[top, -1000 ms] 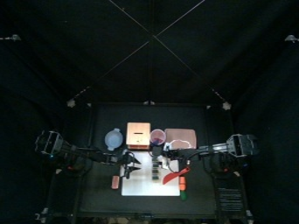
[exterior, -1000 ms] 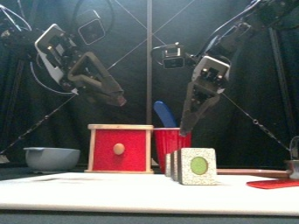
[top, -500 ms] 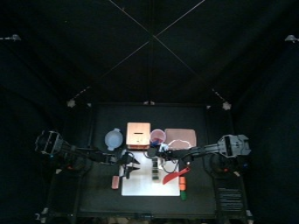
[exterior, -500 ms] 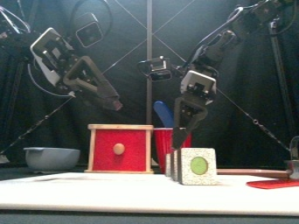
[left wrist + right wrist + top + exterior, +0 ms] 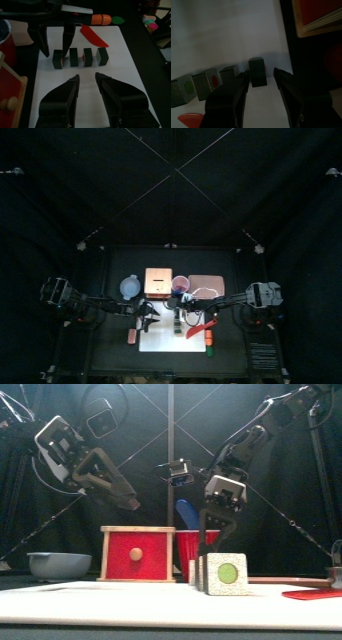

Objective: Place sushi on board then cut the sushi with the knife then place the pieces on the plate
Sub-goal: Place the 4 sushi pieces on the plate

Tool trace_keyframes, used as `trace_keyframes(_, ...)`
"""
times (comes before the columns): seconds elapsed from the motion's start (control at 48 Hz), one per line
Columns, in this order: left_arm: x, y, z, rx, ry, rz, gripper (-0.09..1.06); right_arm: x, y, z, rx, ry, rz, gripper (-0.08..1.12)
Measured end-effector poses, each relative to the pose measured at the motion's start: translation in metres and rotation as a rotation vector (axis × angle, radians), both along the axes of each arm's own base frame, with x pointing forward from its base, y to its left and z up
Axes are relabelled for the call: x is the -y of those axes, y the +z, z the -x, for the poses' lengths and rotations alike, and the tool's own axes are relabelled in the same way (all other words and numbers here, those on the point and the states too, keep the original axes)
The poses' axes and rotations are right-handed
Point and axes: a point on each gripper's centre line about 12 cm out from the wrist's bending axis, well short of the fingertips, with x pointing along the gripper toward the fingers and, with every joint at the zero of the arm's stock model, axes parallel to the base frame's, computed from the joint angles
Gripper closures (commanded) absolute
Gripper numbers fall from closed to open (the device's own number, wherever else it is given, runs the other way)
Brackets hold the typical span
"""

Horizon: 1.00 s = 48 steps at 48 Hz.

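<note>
**Step in hand.** The sushi stands on the white cutting board as a row of dark green blocks with gaps between them. The red knife lies loose on the board just beyond the row. Judged from this, placing and cutting are done and the transfer to the plate is starting. The pink tray sits behind the board and appears to carry no piece.

**Tools.**
1. The right gripper has its jaws apart and holds nothing. It hangs over the end block, the one nearest the wooden box. That block stands a little apart from its neighbours. In the front view the jaw tips are down at the height of the row and touch nothing.
2. The left gripper also has its jaws apart and holds nothing. It hovers above the board on its own side, clear of the sushi.

**Next move, as judged.** The right gripper needs to close with 1 jaw on each face of the end block, then lift and carry it back to the tray. The gap to the neighbouring block is narrow. A jaw set off-centre could tip that neighbour or push the row along the board.

**Markings.** No brand, label or writing can be read on any item. The only markings are a green oval on the pale end face of the front block, seen in the front view, and a red oval on the block next to it.
</note>
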Motion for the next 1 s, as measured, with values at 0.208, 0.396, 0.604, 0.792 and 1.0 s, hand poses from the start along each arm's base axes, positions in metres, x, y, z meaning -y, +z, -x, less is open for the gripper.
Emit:
trace_keyframes(0.208, 0.0, 0.0, 0.0, 0.0, 0.0, 0.0, 0.24, 0.0, -0.003, -0.001, -0.006, -0.008, -0.009, 0.27)
trace_keyframes(0.396, 0.0, 0.0, 0.0, 0.0, 0.0, 0.0, 0.24, 0.0, -0.008, 0.001, -0.03, -0.009, -0.006, 0.34)
trace_keyframes(0.604, 0.0, 0.0, 0.0, -0.002, 0.001, 0.001, 0.24, 0.0, -0.007, 0.002, -0.035, -0.01, -0.006, 0.48)
trace_keyframes(0.792, 0.0, 0.0, 0.0, -0.002, 0.001, 0.001, 0.24, 0.0, 0.007, 0.005, -0.022, -0.023, -0.014, 0.48)
trace_keyframes(1.0, 0.0, 0.0, 0.0, 0.0, 0.001, 0.001, 0.24, -0.002, 0.038, 0.028, 0.009, -0.051, -0.036, 0.48)
